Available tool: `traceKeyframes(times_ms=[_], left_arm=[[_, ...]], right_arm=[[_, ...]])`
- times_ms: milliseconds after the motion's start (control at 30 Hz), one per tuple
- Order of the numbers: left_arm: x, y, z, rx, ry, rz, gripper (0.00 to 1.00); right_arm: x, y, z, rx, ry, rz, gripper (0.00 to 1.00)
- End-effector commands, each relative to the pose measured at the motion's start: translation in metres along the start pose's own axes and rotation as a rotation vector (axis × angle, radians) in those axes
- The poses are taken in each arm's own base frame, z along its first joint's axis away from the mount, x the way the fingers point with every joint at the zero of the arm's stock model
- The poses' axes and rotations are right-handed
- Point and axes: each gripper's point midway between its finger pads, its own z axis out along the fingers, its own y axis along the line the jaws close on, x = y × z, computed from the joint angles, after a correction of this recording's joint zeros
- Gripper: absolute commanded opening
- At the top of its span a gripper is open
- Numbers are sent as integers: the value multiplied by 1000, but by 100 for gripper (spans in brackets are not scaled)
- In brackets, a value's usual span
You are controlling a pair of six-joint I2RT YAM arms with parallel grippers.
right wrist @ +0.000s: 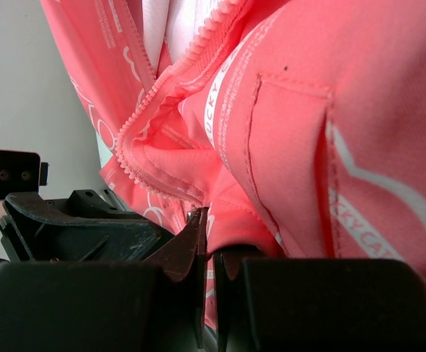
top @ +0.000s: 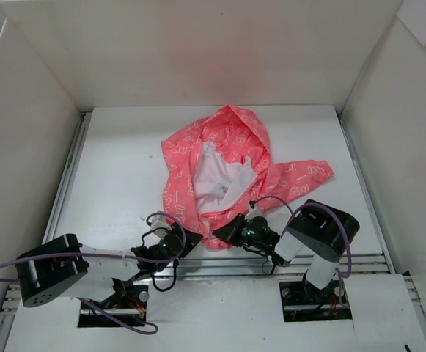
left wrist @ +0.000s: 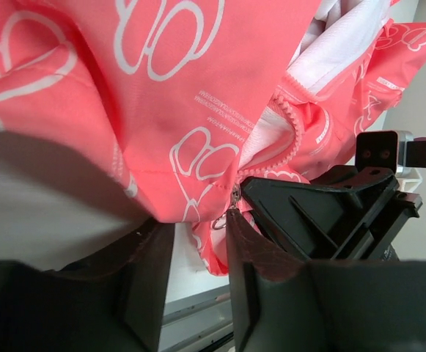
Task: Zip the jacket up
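The right gripper (right wrist: 209, 236) has its two black fingers pressed together on the near hem of the jacket (top: 227, 139), with the thin cloth pinched between them, next to the lower end of the zipper. Just to the left of it, the left gripper (left wrist: 196, 227) has its jaws partly apart. A gap shows between its fingers (left wrist: 148, 279), and the edge of the hem hangs just above this gap. I cannot tell if the cloth touches them. A small metal zipper part (left wrist: 234, 195) sits close to the right one of these fingers.

The jacket lies in the middle of the white table (top: 117, 161), crumpled. Its long axis goes from near to far: the hem is at the near side by the grippers, and the hood (top: 236, 123) points to the far side, a little to the right. One sleeve (top: 308, 174) stretches out to the right. The front is open, so the white lining (top: 216, 180) faces up.

The cloth is thin, smooth and coral-pink, with white outline prints and small white letters. The zipper teeth (left wrist: 295, 130) are pink and make a fine wavy row along the open edge.
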Motion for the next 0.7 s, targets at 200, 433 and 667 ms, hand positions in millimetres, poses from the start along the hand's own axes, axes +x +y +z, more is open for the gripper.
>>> traceKeyframes(times_ms=[200, 433, 667], left_arm=[[-4, -36, 13, 69, -42, 2, 24], [-2, -37, 15, 73, -41, 34, 8], [-3, -35, 14, 74, -33, 71, 0]], right_arm=[[-16, 87, -13, -355, -70, -76, 0], [-13, 83, -9, -345, -53, -71, 0], [-18, 100, -7, -391, -57, -61, 0]])
